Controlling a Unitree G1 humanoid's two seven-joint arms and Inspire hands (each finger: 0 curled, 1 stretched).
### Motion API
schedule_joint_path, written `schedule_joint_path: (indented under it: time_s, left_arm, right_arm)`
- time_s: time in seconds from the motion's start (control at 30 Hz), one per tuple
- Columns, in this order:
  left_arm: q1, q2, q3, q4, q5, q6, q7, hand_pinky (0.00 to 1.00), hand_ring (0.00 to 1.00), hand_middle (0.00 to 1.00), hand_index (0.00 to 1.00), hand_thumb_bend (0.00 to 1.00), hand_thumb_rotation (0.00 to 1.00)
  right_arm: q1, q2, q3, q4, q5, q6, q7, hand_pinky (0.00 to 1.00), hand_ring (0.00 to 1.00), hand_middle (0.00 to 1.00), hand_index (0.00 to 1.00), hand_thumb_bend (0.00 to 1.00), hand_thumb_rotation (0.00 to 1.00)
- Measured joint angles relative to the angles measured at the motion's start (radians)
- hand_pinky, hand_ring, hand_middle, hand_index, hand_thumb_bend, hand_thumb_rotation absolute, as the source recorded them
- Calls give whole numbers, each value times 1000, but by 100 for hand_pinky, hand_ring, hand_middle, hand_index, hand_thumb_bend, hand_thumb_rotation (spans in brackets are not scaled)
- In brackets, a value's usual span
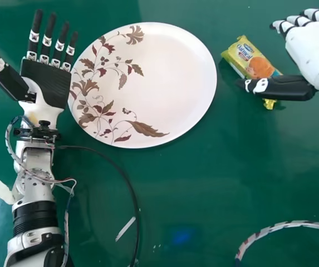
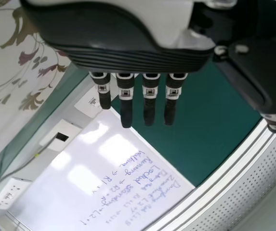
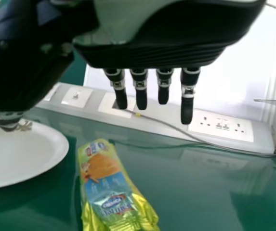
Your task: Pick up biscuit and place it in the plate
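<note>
Yellow, lettered biscuit packet (image 1: 252,58), perhaps just clear of open, empty right hand (image 1: 316,54); left hand (image 1: 48,83) likewise.

Shiny, crinkled plastic biscuit wrapper (image 1: 258,65), smooth, glossy plate (image 1: 165,83), smooth, reflective green tabletop (image 1: 204,178).

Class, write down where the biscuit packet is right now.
In the head view, the biscuit packet lies on the green table, right of the plate, partly behind the thumb of the right hand.

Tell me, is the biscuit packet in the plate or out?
Out. The biscuit packet lies on the table, beside the plate with a gap between.
</note>
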State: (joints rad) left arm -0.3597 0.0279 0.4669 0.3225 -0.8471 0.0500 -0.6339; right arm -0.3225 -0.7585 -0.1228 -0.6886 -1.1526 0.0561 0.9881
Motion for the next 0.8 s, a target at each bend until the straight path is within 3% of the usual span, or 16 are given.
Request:
schedule_joint_path:
  time_s: [0.2, 0.5, 0.67, 0.8]
  left_arm:
    - [-1, 0, 4, 0, -3, 9, -6, 99, 92, 94, 93, 100, 89]
    - [1, -2, 5, -6, 2, 7, -11, 98, 92, 95, 93, 100, 85]
    - [2, -2, 6, -6, 2, 2, -7, 100, 93, 96, 94, 100, 80]
    - [-1, -1, 10, 0, -3, 6, -37, 99, 93, 96, 94, 100, 75]
  right_arm:
    - [-45, -22, 35, 40, 2, -11, 25, 84, 100, 100, 100, 100, 91]
    - [-62, -37, 70, 85, 5, -30, 29, 92, 100, 100, 100, 100, 92]
    - [-87, -37, 91, 122, 4, -30, 29, 92, 100, 100, 100, 100, 90]
    - [-97, -33, 100, 152, 5, -15, 31, 86, 100, 100, 100, 100, 89]
